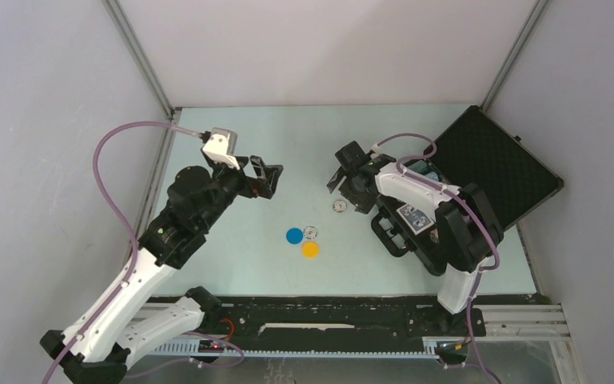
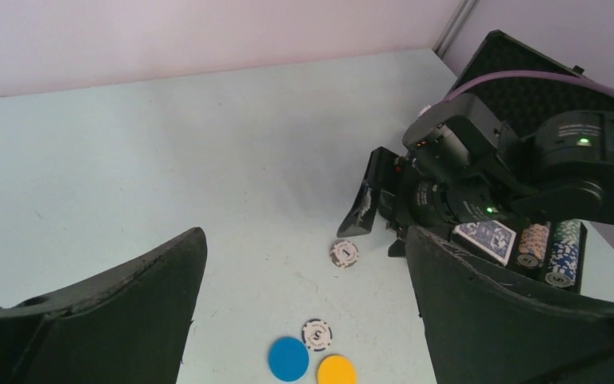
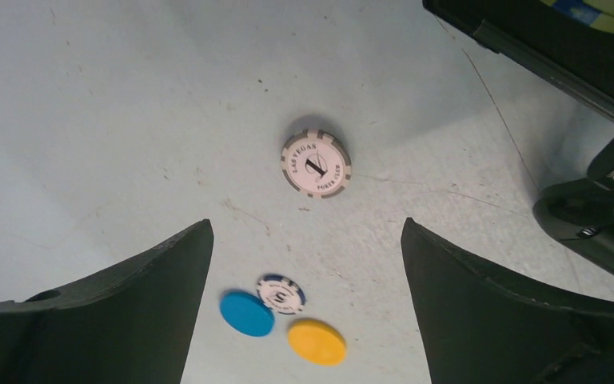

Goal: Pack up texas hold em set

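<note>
The black hard case (image 1: 500,164) is laid open at the right side of the table (image 1: 288,136). Its foam-lined lid is turned back toward the far right corner, and its base is largely hidden under the right arm (image 1: 416,196). In the base, rows of poker chips (image 2: 564,252) are seen just beside a blue-backed card deck (image 2: 486,238).

Four pieces are found flat on the table, left of the case. A white chip (image 3: 316,164), printed with "1" and "Las Vegas Poker Club", is placed nearest the case. Closer to the arm bases and apart from it, a small group is formed. It is made up of a blue-edged white chip (image 3: 281,294), a blue disc (image 3: 246,313) touching or nearly touching its left side, and a yellow disc (image 3: 316,341) just beside both on the near side.

The right gripper (image 1: 350,188) is held low over the table next to the white chip, its jaws spread wide with nothing between them. In its wrist view the chip is seen beyond the fingertips, untouched. The left gripper (image 1: 265,180) is poised in the air over the left middle of the table, well apart from every piece. Its jaws are likewise parted and empty.
</note>
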Robot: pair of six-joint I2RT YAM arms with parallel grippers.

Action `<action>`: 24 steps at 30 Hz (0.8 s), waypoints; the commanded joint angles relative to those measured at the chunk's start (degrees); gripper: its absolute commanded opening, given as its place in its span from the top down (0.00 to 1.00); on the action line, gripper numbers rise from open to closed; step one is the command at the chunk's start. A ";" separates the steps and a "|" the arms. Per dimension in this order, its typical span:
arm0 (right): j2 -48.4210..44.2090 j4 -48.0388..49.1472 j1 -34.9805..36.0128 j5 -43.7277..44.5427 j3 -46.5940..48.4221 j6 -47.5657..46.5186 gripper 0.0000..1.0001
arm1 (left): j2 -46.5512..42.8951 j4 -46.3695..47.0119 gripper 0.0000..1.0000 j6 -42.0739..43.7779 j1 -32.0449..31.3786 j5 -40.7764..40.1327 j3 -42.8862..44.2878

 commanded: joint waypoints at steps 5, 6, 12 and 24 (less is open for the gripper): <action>8.06 -0.61 -1.64 -2.08 6.61 7.69 0.04 | -3.48 1.21 0.00 -0.55 -0.36 0.80 1.36; 9.45 -2.33 -2.23 -3.09 8.57 7.71 0.04 | -3.35 1.13 0.00 -0.55 -0.35 0.84 1.47; 12.77 -4.17 -2.94 -5.50 12.13 8.33 0.05 | -2.88 1.03 0.00 -0.72 -0.35 1.22 1.57; 13.61 -6.54 -2.85 -5.49 11.89 9.14 0.08 | -1.46 0.76 0.00 -0.90 -0.34 1.70 1.68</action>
